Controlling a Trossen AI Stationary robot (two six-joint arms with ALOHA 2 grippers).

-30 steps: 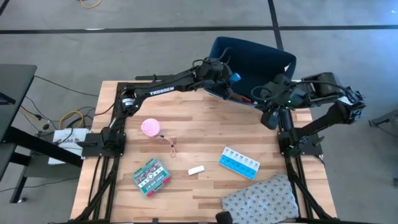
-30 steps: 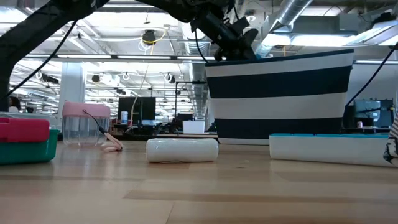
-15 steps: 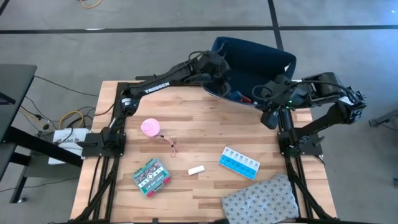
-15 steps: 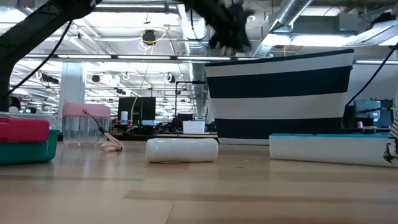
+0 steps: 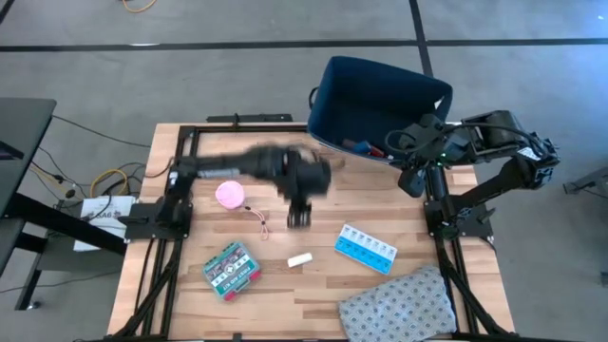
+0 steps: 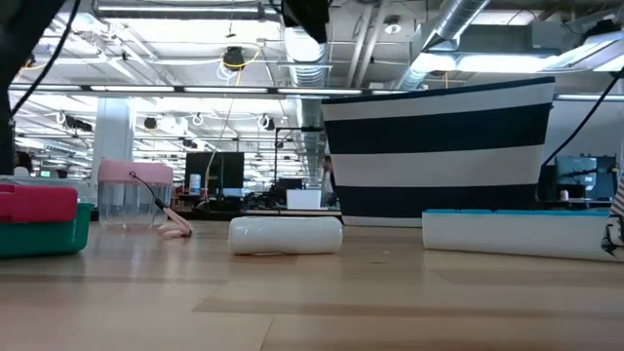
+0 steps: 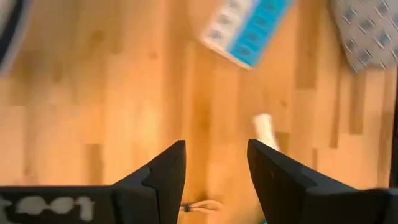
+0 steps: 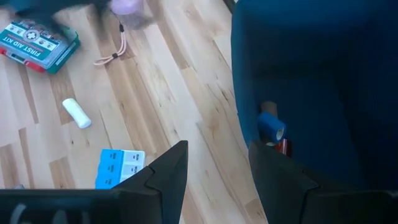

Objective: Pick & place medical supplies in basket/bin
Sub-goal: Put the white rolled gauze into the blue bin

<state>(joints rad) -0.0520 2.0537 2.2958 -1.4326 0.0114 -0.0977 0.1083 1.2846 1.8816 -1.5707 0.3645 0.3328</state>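
We take the white bar [image 5: 300,259] as the next pick: it lies flat on the table [image 5: 456,195] between the green-red flat box [image 5: 231,270] and the light-blue pill organiser [image 5: 365,249]. Long axis runs roughly left-right in the high view, slightly tilted. The left pincer [image 5: 298,216], fingers spread and empty, is blurred just above it. We'd turn the wrist so the fingers close across the short width, then descend straight. The right pincer [image 8: 214,177], spread, waits beside the basket [image 5: 328,95], which holds some items.
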